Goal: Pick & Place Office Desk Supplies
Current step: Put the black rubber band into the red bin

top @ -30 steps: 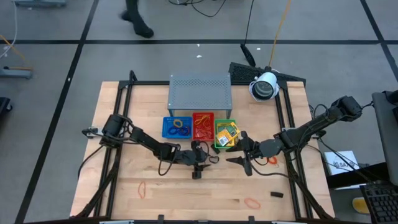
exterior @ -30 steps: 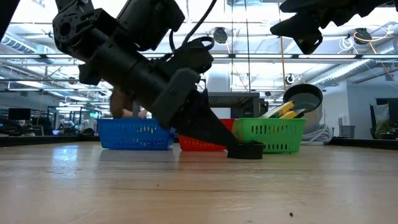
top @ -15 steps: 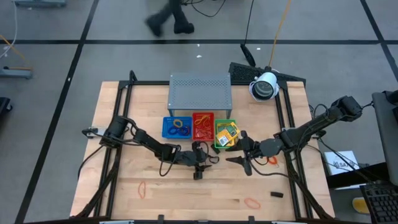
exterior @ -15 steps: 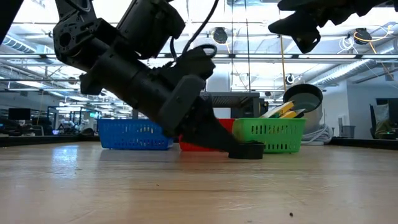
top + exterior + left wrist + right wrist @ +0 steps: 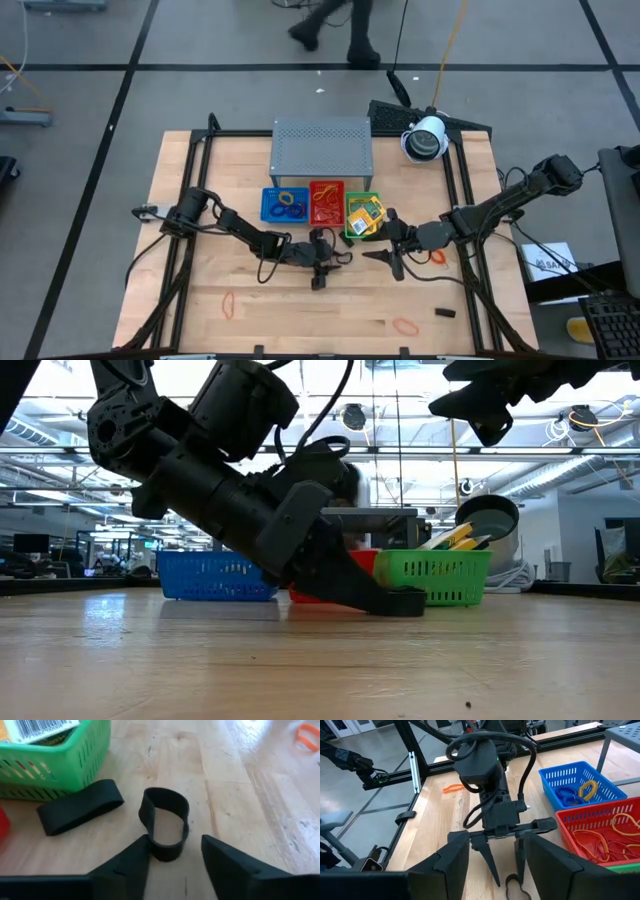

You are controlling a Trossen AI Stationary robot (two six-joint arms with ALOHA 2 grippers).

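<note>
A black band (image 5: 165, 822) stands on its edge as a loop on the wooden table. A second black band (image 5: 80, 812) lies flat beside the green tray (image 5: 55, 765), which holds yellow-and-green packets. My left gripper (image 5: 175, 842) is low on the table, slanting down, open, with the loop's near end between its fingertips. In the low view its fingertips (image 5: 385, 600) are at the band (image 5: 405, 602). My right gripper (image 5: 390, 262) hangs open well above the table, right of the left one, holding nothing. My left gripper has the loop's near end (image 5: 162, 851) between its two fingers, coming in low and slanting down. One finger (image 5: 137, 855) stands right against the loop's side. I cannot tell whether it touches the band.
The blue tray (image 5: 285, 204), red tray (image 5: 325, 203) and green tray (image 5: 364, 217) stand in a row before the grey shelf (image 5: 322, 146). Orange rubber bands (image 5: 228, 304) (image 5: 405, 325) (image 5: 437, 257) and a black piece (image 5: 444, 313) lie on the table. A person walks beyond the far edge.
My left gripper has tipped a little further down, and its fingertips have come in low against the black band on the table. The band has stayed where it was. The person beyond the table has walked toward the right.
</note>
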